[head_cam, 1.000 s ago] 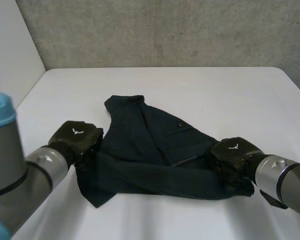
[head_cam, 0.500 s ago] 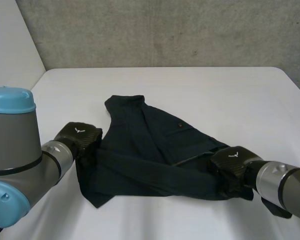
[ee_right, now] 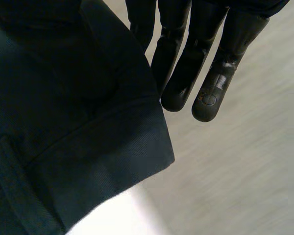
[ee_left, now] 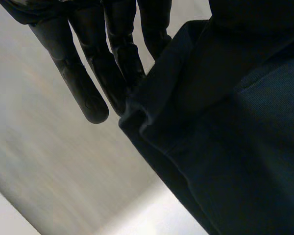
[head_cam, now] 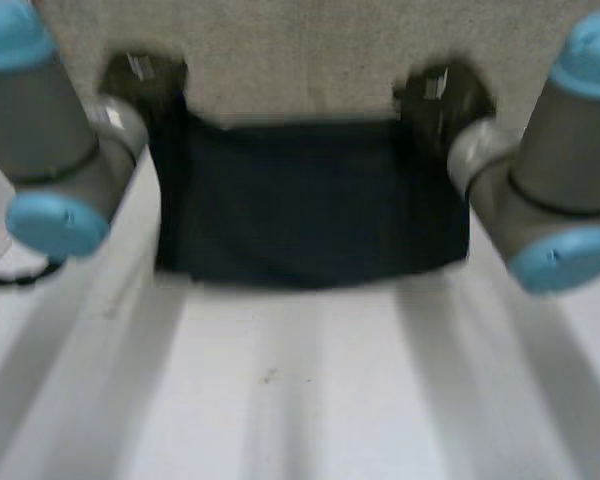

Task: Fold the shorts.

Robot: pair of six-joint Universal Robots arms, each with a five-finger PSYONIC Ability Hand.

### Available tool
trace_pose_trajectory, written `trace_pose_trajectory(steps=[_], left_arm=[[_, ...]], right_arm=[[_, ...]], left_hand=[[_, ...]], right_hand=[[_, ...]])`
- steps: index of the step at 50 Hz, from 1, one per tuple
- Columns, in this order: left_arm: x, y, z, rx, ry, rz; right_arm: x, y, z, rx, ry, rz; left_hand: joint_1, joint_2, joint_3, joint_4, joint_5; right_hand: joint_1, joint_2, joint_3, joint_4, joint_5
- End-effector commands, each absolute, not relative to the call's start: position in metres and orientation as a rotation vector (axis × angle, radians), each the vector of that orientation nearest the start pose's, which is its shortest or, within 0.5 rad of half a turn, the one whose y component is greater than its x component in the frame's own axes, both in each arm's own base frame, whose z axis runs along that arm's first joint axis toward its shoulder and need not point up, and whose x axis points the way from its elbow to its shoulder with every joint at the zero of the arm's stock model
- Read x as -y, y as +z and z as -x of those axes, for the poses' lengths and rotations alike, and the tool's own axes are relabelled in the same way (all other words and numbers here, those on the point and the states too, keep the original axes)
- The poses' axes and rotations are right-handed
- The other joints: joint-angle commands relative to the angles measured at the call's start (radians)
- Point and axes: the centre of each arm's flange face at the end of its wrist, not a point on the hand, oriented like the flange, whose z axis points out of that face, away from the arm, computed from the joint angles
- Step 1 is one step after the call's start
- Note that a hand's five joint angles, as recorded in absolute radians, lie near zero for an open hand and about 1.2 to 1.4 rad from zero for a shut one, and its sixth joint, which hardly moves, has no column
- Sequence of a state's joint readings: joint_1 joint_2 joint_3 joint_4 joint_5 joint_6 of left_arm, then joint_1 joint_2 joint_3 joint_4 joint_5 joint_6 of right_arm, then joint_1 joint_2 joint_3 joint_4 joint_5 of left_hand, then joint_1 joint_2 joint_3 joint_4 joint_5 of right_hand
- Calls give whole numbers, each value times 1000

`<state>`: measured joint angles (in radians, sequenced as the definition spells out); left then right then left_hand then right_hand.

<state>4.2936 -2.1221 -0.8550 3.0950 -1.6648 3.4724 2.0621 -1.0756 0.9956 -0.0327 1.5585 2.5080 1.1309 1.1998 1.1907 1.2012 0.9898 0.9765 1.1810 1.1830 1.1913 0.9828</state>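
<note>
Hanging from left hand (ee_left: 115, 34) and right hand (ee_right: 196, 34); shorts (head_cam: 310, 205) overlap fingers (ee_left: 85, 93).

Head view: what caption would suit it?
The left hand and right hand hold the dark shorts spread above the white table.

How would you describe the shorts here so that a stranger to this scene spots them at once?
Above the white table, against the grey wall, a wide dark cloth hangs spread between the robot's hands: the shorts. The left hand holds one top corner and the right hand holds the other. Nothing else there is soft fabric; the hands beside it are hard and black.
</note>
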Motion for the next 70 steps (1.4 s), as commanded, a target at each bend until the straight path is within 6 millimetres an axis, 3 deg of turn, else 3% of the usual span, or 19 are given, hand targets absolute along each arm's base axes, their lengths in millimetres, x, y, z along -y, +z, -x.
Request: trace_pose_trajectory(steps=[1, 5, 10, 14, 15, 16, 20, 21, 25, 26, 30, 34, 44, 47, 54, 58, 61, 64, 70], left_arm=[[347, 447, 281, -1330, -2850, -251], [330, 465, 274, -1218, -2912, -196], [334, 428, 273, -1378, -2817, -266], [334, 376, 272, -1578, -2679, -356], [332, 349, 271, -1674, -2604, -402], [331, 339, 271, -1710, -2574, -424], [322, 282, 267, -1887, -2412, -518], [319, 271, 265, -1920, -2378, -534], [312, 214, 264, -2086, -2209, -639], [308, 186, 266, -2158, -2118, -696], [297, 151, 264, -2261, -1966, -760], [279, 144, 256, -2334, -1854, -800], [226, 191, 230, -2396, -1682, -881], [200, 198, 220, -2418, -1544, -1007], [126, 208, 201, -2508, -1197, -1393], [101, 215, 200, -2521, -1150, -1571], [112, 224, 205, -2451, -1289, -1574], [144, 236, 213, -2351, -1483, -1483], [218, 230, 246, -2217, -1701, -1403]], right_arm=[[325, 416, -320, -1173, -2970, 708], [325, 417, -318, -1143, -2997, 659], [323, 391, -322, -1264, -2915, 746], [320, 357, -324, -1414, -2779, 896], [319, 339, -325, -1472, -2698, 980], [318, 331, -326, -1495, -2663, 1013], [317, 270, -329, -1673, -2431, 1180], [315, 242, -329, -1761, -2332, 1239], [310, 185, -326, -1924, -2125, 1336], [308, 177, -325, -1949, -2090, 1352], [298, 146, -320, -2050, -1936, 1405], [289, 141, -310, -2142, -1819, 1427], [239, 179, -282, -2304, -1496, 1516], [222, 183, -274, -2342, -1381, 1558], [145, 204, -235, -2334, -975, 1868], [127, 218, -230, -2248, -971, 1934], [131, 224, -234, -2199, -1040, 1905], [159, 232, -234, -2225, -1182, 1797], [224, 201, -251, -2322, -1279, 1589]], left_hand=[[265, 196, 206, 195, 232], [265, 196, 206, 195, 232], [265, 196, 206, 195, 232], [265, 196, 206, 195, 232], [265, 196, 206, 195, 232], [265, 196, 206, 195, 232], [265, 196, 206, 195, 232], [265, 196, 206, 195, 232], [265, 196, 206, 195, 232], [265, 196, 206, 195, 232], [265, 196, 206, 195, 232], [265, 196, 206, 195, 232], [265, 196, 206, 195, 232], [265, 196, 206, 195, 232], [265, 196, 206, 195, 232], [265, 196, 206, 195, 232], [265, 196, 206, 195, 232], [265, 196, 206, 195, 232], [265, 196, 206, 195, 232]], right_hand=[[420, 215, 213, 205, 239], [420, 215, 213, 205, 239], [420, 215, 213, 205, 239], [420, 215, 213, 205, 239], [420, 215, 213, 205, 239], [420, 215, 213, 205, 239], [420, 215, 213, 205, 239], [420, 215, 213, 205, 239], [420, 215, 213, 205, 239], [420, 215, 213, 205, 239], [420, 215, 213, 205, 239], [420, 215, 213, 205, 239], [420, 215, 213, 205, 239], [420, 215, 213, 205, 239], [420, 215, 213, 205, 239], [420, 215, 213, 205, 239], [420, 215, 213, 205, 239], [420, 215, 213, 205, 239], [420, 215, 213, 205, 239]])
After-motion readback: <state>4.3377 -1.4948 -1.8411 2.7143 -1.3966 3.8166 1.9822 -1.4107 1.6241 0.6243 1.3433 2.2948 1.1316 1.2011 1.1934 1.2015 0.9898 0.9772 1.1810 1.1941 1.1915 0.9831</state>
